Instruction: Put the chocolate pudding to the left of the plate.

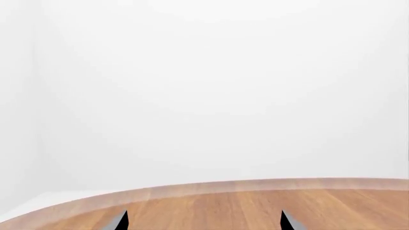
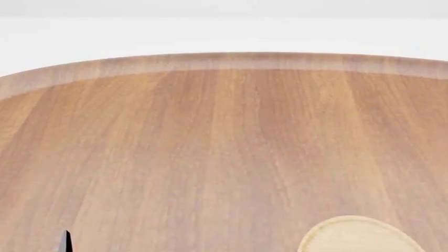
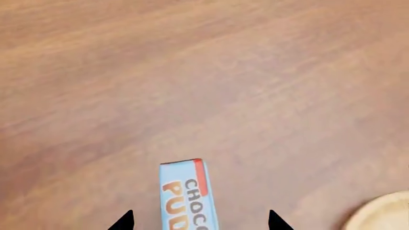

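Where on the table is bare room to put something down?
In the head view, the table is bare from its far rim to the plate, and leftward to the left claw. Only around the plate is it occupied.

A round wooden table (image 2: 210,152) with a paler raised rim fills the head view. The pale tan plate (image 2: 360,236) lies on it at about five o'clock. In the right wrist view the chocolate pudding (image 3: 187,199) stands near that plate.

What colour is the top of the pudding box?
Light blue, with a red edge, on the pudding box; best seen from the right wrist.
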Controlling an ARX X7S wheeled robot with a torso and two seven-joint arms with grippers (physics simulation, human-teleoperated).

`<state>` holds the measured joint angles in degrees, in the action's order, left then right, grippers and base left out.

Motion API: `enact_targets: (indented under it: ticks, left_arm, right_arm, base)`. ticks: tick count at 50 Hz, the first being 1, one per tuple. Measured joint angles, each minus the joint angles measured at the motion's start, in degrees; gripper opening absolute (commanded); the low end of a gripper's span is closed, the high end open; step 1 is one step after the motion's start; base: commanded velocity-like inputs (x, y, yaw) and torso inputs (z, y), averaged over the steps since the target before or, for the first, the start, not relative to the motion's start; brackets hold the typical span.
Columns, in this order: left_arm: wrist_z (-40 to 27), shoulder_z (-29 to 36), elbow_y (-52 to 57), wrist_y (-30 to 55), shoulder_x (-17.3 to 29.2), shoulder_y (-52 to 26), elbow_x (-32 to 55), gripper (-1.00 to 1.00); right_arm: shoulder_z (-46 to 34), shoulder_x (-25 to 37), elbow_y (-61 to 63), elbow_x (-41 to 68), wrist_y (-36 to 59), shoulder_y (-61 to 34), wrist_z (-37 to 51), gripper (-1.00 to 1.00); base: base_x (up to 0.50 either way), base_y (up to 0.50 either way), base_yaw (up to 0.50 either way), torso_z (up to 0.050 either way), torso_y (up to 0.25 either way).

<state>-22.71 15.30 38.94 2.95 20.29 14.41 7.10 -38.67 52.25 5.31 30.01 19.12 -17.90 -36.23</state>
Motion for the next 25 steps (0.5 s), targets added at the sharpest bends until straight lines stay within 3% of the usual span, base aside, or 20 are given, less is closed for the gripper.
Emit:
enact_targets:
  ticks: [25]
  left_arm:
    - [-0.4,0.8,0.1,0.0,0.5,-0.1,-0.1,1.00]
  right_arm:
    - [-1.3,-4.1,-10.2,-2.2,-5.4,1.4,-1.7,1.00]
  base:
    - [0.00,0.00,0.00,0.000,0.000]
